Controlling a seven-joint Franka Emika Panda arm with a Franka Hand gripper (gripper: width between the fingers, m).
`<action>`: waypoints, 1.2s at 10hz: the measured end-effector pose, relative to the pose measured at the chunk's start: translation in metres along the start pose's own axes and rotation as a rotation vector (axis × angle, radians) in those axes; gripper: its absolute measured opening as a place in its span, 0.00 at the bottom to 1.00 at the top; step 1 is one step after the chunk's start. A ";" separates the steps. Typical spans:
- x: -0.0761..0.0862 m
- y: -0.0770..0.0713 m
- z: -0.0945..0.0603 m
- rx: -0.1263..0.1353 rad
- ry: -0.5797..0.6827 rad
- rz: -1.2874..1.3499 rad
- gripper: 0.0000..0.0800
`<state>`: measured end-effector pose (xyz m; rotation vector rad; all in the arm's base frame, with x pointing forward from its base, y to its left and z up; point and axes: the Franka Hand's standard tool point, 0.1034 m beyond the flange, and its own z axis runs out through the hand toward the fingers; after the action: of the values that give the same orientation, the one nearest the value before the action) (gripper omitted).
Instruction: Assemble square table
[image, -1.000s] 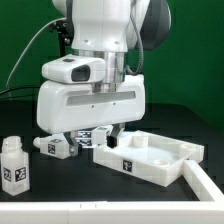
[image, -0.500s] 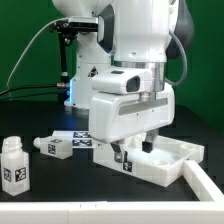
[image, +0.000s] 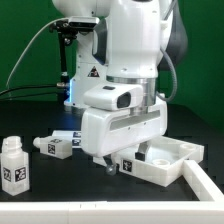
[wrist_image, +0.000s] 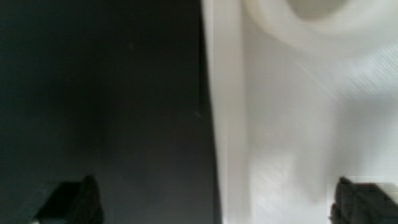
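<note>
The square table's white slab (image: 170, 160) lies on the black table at the exterior view's right, rim up, with a tag on its side wall. My gripper (image: 112, 162) hangs low over the slab's left edge, open and empty. In the wrist view the gripper (wrist_image: 217, 203) has its dark fingertips (wrist_image: 71, 200) wide apart, and the slab's rim (wrist_image: 267, 120) runs between them. One finger is over the black table and the other over the slab. One tagged white leg (image: 13, 166) stands upright at the far left. Another leg (image: 57, 146) lies on its side beside the slab.
A white L-shaped bar (image: 205, 183) lies in front of the slab at the right. A white strip (image: 90, 213) runs along the front edge. A black stand (image: 68, 80) with cables rises behind the arm at the left.
The hand has swung from above the lying legs toward the exterior view's right, then lowered over the slab's left edge. The legs and slab have not moved.
</note>
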<state>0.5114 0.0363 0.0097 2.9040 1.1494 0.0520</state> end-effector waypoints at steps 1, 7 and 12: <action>0.001 -0.001 -0.001 -0.001 0.001 -0.002 0.66; -0.002 -0.001 0.000 0.005 -0.007 -0.004 0.07; -0.034 0.027 -0.017 0.047 -0.068 0.261 0.07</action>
<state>0.5045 -0.0069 0.0265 3.0510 0.7670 -0.0700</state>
